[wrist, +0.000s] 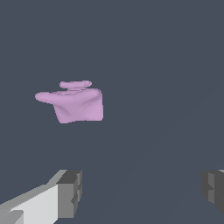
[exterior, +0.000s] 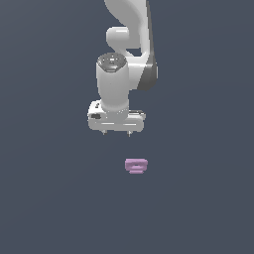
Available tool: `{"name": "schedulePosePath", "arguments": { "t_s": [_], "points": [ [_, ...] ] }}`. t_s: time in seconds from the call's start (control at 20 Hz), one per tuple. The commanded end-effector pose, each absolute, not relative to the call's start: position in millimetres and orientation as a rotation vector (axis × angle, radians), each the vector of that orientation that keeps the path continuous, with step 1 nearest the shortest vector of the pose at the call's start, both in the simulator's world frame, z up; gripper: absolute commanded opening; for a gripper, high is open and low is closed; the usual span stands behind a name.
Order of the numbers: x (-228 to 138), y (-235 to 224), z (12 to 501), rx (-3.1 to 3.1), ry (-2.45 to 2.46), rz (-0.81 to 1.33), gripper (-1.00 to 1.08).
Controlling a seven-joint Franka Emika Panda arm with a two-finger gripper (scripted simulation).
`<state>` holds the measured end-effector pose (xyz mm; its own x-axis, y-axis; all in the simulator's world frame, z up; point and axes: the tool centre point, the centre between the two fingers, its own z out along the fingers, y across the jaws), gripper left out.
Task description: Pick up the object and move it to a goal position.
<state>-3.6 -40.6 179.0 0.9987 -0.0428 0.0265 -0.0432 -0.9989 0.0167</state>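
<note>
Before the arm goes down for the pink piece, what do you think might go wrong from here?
1. The pink piece sits toward the exterior view's right of the gripper, not under it; a straight descent would likely miss it or land a finger on it.
2. In the wrist view the pink piece is off centre and outside the gap between the open fingers.
3. Its rounded, stepped shape may let it slip when squeezed.

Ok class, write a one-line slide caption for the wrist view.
Open gripper poised short of the small pink-purple object, nothing held yet.
</note>
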Motion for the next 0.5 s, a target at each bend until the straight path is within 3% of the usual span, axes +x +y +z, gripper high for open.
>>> {"name": "schedulePosePath", "arguments": {
  "t_s": [0.0,0.45],
  "points": [
    [-3.6,-40.6,179.0,3.123,-0.067,0.041,1.0],
    [-2.0,-13.3,179.0,3.132,-0.056,0.049,1.0]
  ]
}}
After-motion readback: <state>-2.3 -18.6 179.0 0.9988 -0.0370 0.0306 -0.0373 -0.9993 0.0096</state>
